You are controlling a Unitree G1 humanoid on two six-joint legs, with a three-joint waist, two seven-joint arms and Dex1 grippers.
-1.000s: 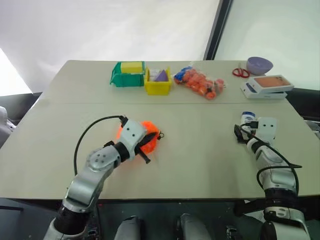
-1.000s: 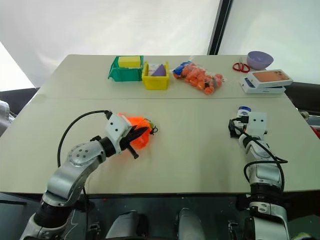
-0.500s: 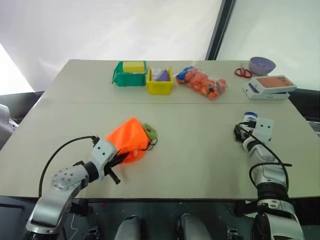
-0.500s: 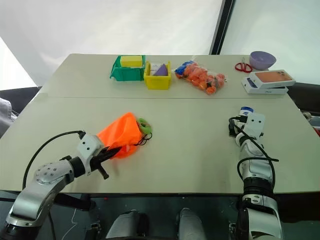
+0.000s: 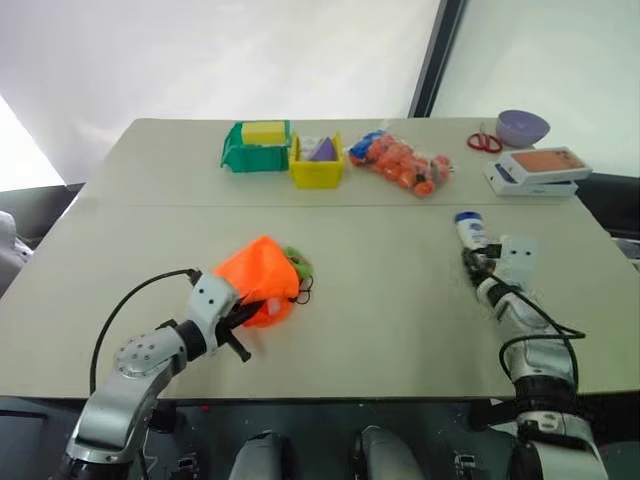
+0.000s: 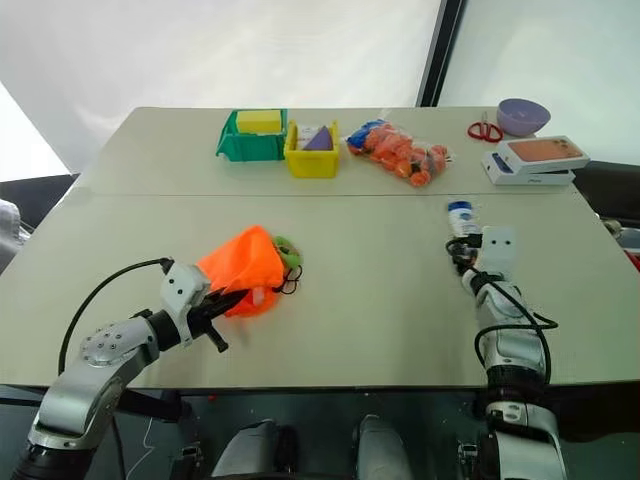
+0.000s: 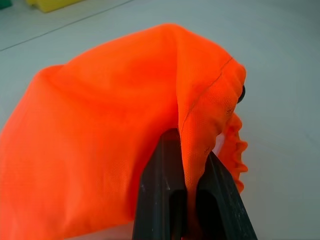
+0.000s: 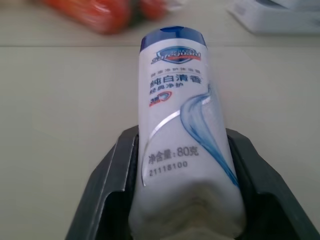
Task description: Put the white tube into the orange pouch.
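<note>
2 grippers (image 5: 478, 262) (image 7: 187, 200) — right around white tube (image 8: 185, 145), left pinching orange pouch (image 7: 100, 130).

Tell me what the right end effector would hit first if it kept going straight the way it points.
Probably the clear bag of orange items at the table's far side, though depth is unclear. The right end effector already has the white tube between its fingers.

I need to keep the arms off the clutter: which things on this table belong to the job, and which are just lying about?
Part of the job:
- white tube, between the right gripper's fingers
- orange pouch, pinched by the left gripper

Just lying about, along the table's far side:
- green bin
- yellow bin
- clear bag of orange items
- red scissors
- purple bowl
- flat white box
</note>
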